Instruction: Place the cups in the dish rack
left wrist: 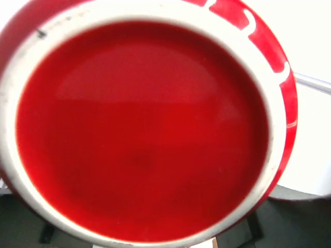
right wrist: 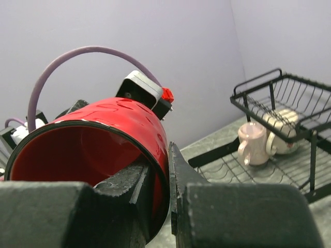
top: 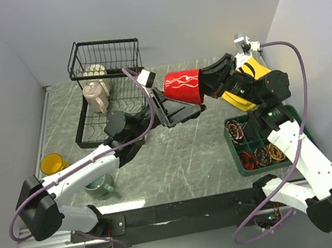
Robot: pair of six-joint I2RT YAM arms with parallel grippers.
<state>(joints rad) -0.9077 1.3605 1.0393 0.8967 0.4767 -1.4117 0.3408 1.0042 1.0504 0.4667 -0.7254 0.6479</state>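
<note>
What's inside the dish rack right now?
Two mugs: a beige mug on the slotted base and a cream mug in the basket end. The left arm hides the rack's near corner.

I read this as a robotics lab cell, not a kitchen. Bare grey partition walls (top: 153, 11) box in a marble-patterned desk (top: 178, 160). Left arm (top: 79, 173) and right arm (top: 305, 158), purple-cabled, bolted to a black rail (top: 180, 210) at its near edge.

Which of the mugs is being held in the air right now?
The red mug: the right end effector pinches its rim. The yellow mug stands on the table; the beige mug sits in the dish rack.
</note>
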